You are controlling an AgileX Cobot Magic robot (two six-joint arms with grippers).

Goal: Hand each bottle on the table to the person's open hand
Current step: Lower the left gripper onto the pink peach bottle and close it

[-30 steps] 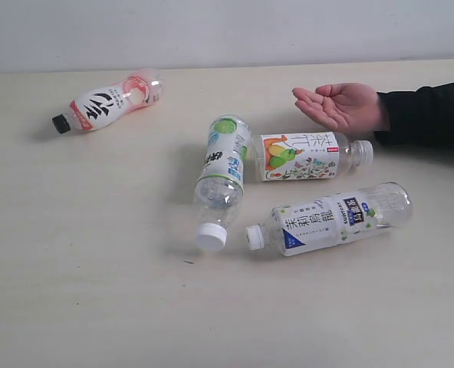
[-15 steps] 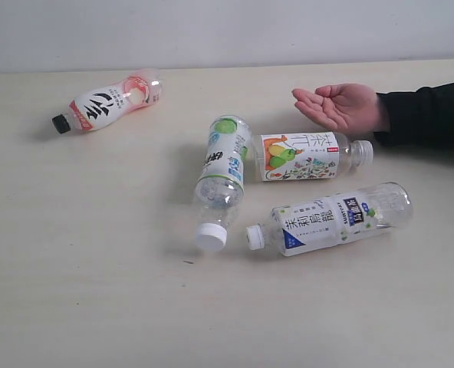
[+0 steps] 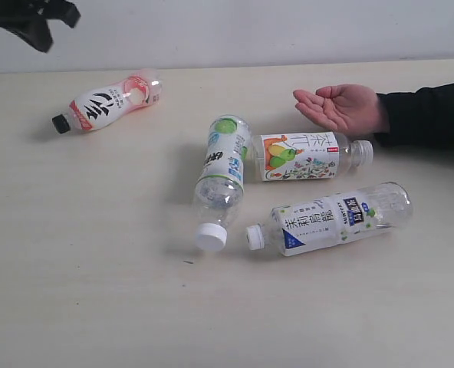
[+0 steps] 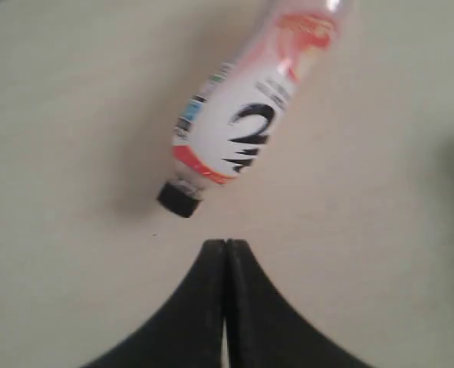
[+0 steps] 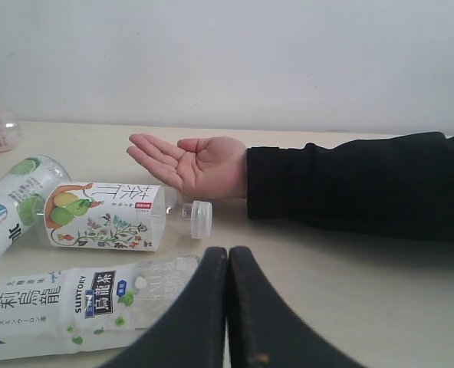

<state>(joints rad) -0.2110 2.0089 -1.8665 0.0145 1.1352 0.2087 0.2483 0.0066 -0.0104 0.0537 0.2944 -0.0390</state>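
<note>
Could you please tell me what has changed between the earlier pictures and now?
A black part of the left arm has entered the exterior view's top left corner, up and left of the pink-and-white plastic bottle with the black cap. Nothing was grasped or released. That bottle and the three white-capped clear bottles lie where they were on the pale beige table; the person's open bare hand stays palm up.

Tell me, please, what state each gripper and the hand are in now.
Left gripper: closed, empty.
Right gripper: closed, empty.
Person's hand: open, empty.
</note>
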